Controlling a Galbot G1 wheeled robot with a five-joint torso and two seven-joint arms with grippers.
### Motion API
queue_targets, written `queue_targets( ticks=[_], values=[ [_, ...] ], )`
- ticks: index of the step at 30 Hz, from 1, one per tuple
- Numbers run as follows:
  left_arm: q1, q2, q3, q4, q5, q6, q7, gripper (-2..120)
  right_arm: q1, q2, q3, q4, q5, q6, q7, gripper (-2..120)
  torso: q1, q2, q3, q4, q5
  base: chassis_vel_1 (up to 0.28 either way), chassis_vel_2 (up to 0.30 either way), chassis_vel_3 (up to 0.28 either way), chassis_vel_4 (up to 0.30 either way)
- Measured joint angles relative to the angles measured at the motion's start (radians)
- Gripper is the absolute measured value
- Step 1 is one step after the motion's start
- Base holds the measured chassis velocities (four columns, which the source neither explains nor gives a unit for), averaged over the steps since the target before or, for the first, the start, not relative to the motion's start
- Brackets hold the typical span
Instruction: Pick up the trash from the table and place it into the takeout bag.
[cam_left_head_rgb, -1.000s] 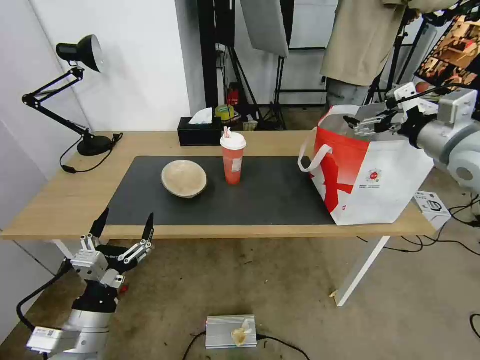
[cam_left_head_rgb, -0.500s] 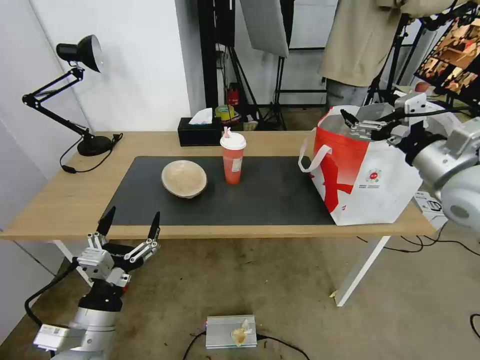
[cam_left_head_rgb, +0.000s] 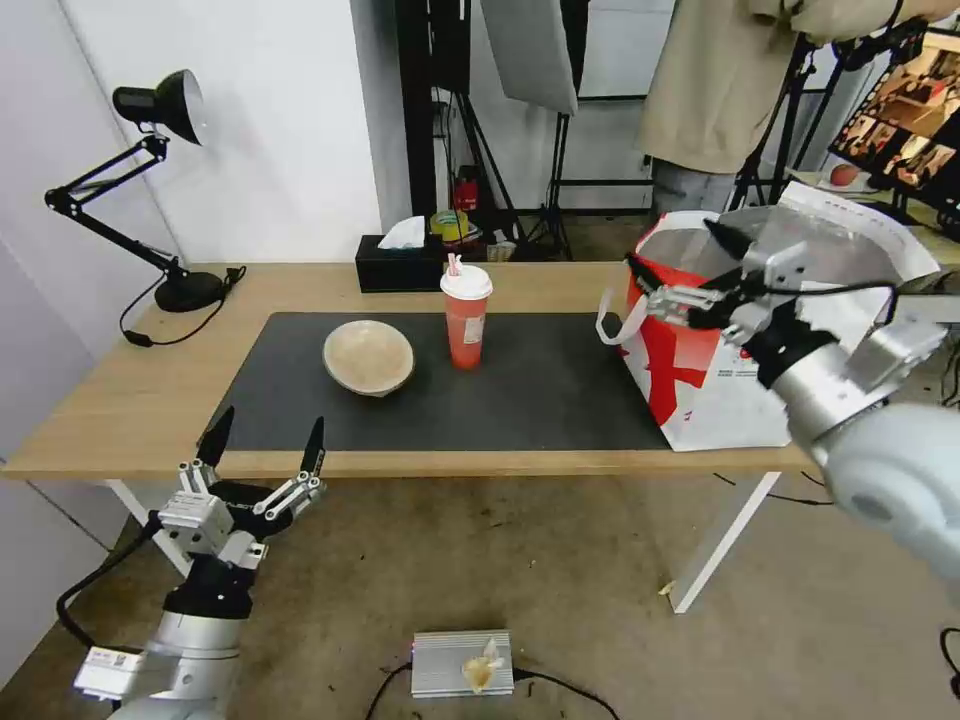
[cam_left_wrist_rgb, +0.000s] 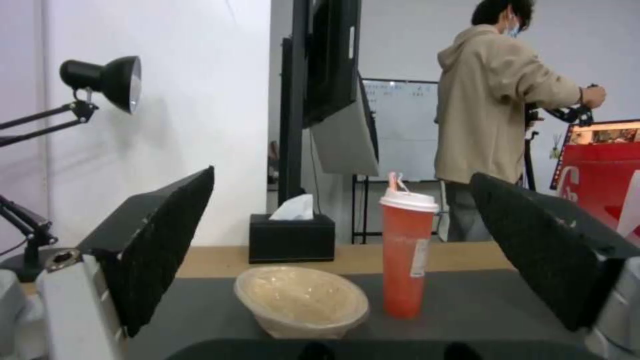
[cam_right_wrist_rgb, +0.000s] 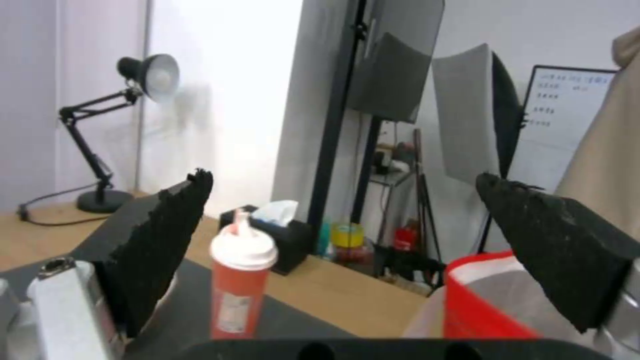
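Light-wood table (cam_left_head_rgb: 130, 400) with dark grey mat (cam_left_head_rgb: 540, 390). Shallow beige bowl (cam_left_head_rgb: 368, 356) on mat's left part; tall red cup (cam_left_head_rgb: 466, 317) with white lid upright just beside it, toward the bag. White-and-red takeout bag (cam_left_head_rgb: 720, 370) standing open at table's right end, foil lining visible. Right gripper (cam_left_head_rgb: 690, 268) above bag's near rim, jaws spread, holding nothing. Left gripper (cam_left_head_rgb: 264, 447) low before table's front edge, jaws wide apart, empty. Black tissue box (cam_left_head_rgb: 400, 262) at the far edge.
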Motion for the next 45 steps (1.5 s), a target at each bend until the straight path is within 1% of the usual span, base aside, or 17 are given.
queue_targets(
  ticks=[4,5,6,10,11,15,17,18,20,21,24,26,30,31,35,40,45],
  values=[
    [-0.001,0.001,0.011,0.005,0.006,-0.011,-0.001,100,-0.029,0.019,-0.001,0.015,-0.02,0.002,0.002,100,0.0,0.0,0.0,0.0001,0.0001,0.0,0.0,0.0,0.0],
    [-0.001,0.002,0.024,0.008,0.013,-0.024,-0.002,100,-0.078,0.044,0.004,0.032,-0.051,0.004,0.003,100,0.0,0.0,0.0,0.0,0.0001,0.0,0.0,0.0,0.0],
    [-0.001,0.002,0.024,0.008,0.013,-0.024,-0.002,100,-0.078,0.044,0.004,0.032,-0.051,0.004,0.003,100,0.0,0.0,0.0,0.0,0.0001,0.0,0.0,0.0,0.0],
    [-0.007,0.001,0.035,0.011,0.023,-0.026,-0.002,100,-0.176,0.089,0.008,0.052,-0.126,0.013,-0.012,100,0.0,0.0,0.0,-0.0001,0.0001,0.0,0.0,0.0,0.0],
    [-0.007,0.001,0.035,0.011,0.023,-0.026,-0.002,100,-0.176,0.089,0.008,0.052,-0.126,0.013,-0.012,100,0.0,0.0,0.0,-0.0001,0.0001,0.0,0.0,0.0,0.0],
    [-0.01,-0.003,0.036,0.011,0.026,-0.026,-0.003,100,-0.267,0.158,0.012,0.056,-0.216,0.028,-0.037,100,0.0,0.0,0.0,-0.0001,0.0001,0.0,0.0,0.0,0.0],
    [-0.01,-0.004,0.036,0.011,0.026,-0.026,-0.003,100,-0.278,0.167,0.013,0.055,-0.23,0.032,-0.043,100,0.0,0.0,0.0,0.0,0.0002,0.0,0.0,0.0,0.0],
    [-0.01,-0.006,0.036,0.011,0.026,-0.026,-0.004,100,-0.311,0.199,0.016,0.05,-0.281,0.044,-0.061,100,0.0,0.0,0.0,0.0,0.0001,0.0,0.0,0.0,0.0],
    [-0.01,-0.007,0.034,0.011,0.026,-0.029,-0.004,100,-0.344,0.234,0.019,0.048,-0.328,0.051,-0.078,100,0.0,0.0,0.0,0.0,0.0001,0.0,0.0,0.0,0.0],
    [-0.01,-0.007,0.034,0.011,0.026,-0.029,-0.004,100,-0.344,0.234,0.019,0.048,-0.328,0.051,-0.078,100,0.0,0.0,0.0,0.0,0.0001,0.0,0.0,0.0,0.0],
    [-0.012,-0.008,0.027,0.012,0.023,-0.03,-0.004,100,-0.402,0.288,0.026,0.047,-0.391,0.054,-0.098,100,0.0,0.0,0.0,0.0,0.0001,0.0,0.0,0.0,0.0],
    [-0.013,-0.007,0.024,0.012,0.022,-0.03,-0.005,100,-0.419,0.302,0.028,0.047,-0.407,0.055,-0.103,100,0.0,0.0,0.0,-0.0001,0.0001,0.0,0.0,0.0,0.0],
    [-0.012,-0.007,0.009,0.017,0.018,-0.042,-0.005,100,-0.514,0.369,0.039,0.049,-0.49,0.056,-0.129,100,0.0,0.0,0.0,-0.0001,0.0001,0.0,0.0,0.0,0.0],
    [-0.012,-0.007,0.009,0.017,0.018,-0.042,-0.005,100,-0.514,0.369,0.039,0.049,-0.49,0.056,-0.129,100,0.0,0.0,0.0,-0.0001,0.0001,0.0,0.0,0.0,0.0],
    [-0.005,-0.007,-0.001,0.021,0.013,-0.049,0.001,100,-0.57,0.411,0.04,0.049,-0.547,0.064,-0.144,100,0.0,0.0,0.0,-0.0001,0.0001,0.0,0.0,0.0,0.0],
    [0.007,-0.015,-0.008,0.026,0.012,-0.056,0.017,100,-0.587,0.441,0.04,0.045,-0.588,0.072,-0.153,100,0.0,0.0,0.0,0.0,0.0001,0.0,0.0,0.0,0.0],
    [0.015,-0.017,-0.012,0.031,0.013,-0.062,0.031,100,-0.594,0.45,0.039,0.044,-0.601,0.073,-0.156,100,0.0,0.0,0.0,0.0001,0.0001,0.0,0.0,0.0,0.0]
  ],
)
